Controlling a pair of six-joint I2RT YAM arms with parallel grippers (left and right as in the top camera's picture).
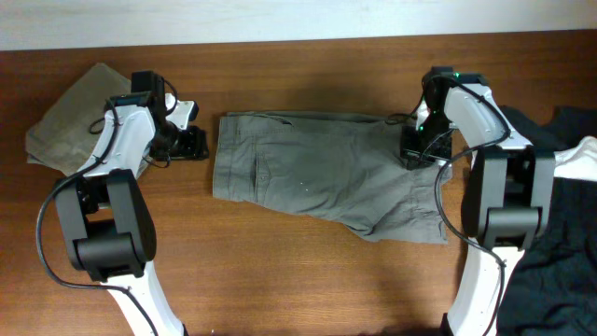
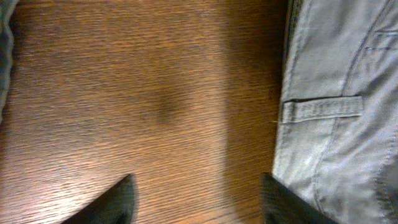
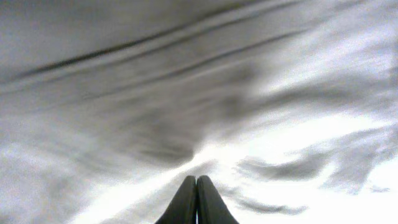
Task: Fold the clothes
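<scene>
Grey-green shorts [image 1: 317, 173] lie spread flat in the middle of the wooden table, waistband to the left. My left gripper [image 1: 191, 142] is open and empty, low over bare wood just left of the waistband. In the left wrist view the gripper's [image 2: 199, 199] right finger is beside the shorts' edge with its belt loop [image 2: 320, 109]. My right gripper [image 1: 424, 149] rests on the right end of the shorts. In the right wrist view its fingers [image 3: 196, 186] are pressed together on the cloth [image 3: 186, 93], and wrinkles run out from the tips.
A folded khaki garment [image 1: 70, 117] lies at the far left, behind the left arm. A pile of dark clothes [image 1: 560, 205] with a white piece [image 1: 583, 159] lies at the right edge. The wall edge runs along the back of the table.
</scene>
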